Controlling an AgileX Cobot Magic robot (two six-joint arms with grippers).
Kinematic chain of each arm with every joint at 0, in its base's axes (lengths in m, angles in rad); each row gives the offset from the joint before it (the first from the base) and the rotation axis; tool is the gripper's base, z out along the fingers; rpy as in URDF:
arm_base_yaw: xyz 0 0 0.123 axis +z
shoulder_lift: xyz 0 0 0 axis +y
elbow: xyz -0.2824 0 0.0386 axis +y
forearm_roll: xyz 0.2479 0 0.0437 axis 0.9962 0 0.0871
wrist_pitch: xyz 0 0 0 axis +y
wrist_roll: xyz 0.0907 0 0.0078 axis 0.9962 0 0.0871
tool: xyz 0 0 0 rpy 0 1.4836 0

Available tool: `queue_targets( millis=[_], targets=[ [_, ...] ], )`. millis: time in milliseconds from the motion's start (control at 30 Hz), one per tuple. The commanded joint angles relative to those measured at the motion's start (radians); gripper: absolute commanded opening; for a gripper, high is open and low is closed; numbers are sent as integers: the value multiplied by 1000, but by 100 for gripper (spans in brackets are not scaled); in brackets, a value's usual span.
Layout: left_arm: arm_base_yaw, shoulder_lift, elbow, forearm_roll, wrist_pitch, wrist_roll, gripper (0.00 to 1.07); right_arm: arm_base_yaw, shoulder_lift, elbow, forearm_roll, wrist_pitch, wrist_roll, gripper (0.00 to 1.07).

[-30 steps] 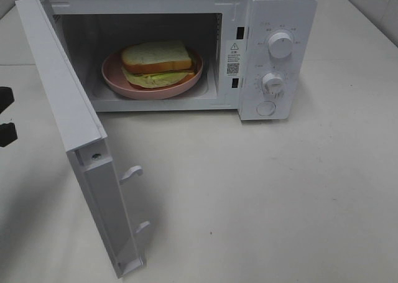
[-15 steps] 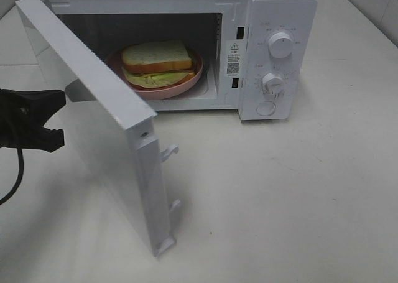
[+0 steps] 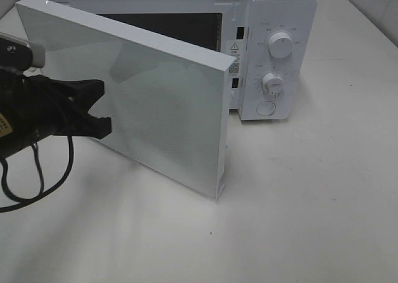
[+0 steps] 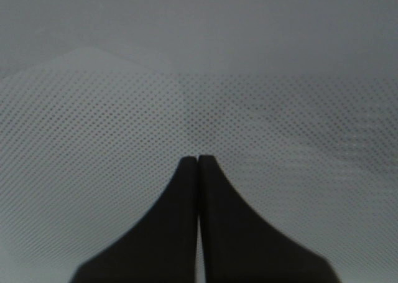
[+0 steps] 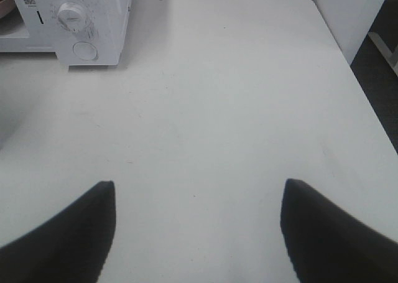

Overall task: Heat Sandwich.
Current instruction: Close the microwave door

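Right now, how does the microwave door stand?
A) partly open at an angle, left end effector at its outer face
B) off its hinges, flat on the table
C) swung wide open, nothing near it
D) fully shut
A: the door stands angled away from the microwave, and the shut left end effector sits right at its dotted outer face.

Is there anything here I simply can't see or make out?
Sandwich: high view, hidden behind the microwave door.
Dial markings: high view, too small to read beside the upper dial.
Right gripper: outside the high view; right wrist view crops all but its fingertips.
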Motion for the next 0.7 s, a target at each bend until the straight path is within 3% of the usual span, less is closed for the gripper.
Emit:
queue_targets(
  millis=[33,700],
  targets=[
    [-37,19,-44,-51,4,22,0,-6,-28,1,0,-12,-1,71],
    [-149,147,-303,-156,113,49,0,-6,-28,1,0,-12,3,71]
  ],
)
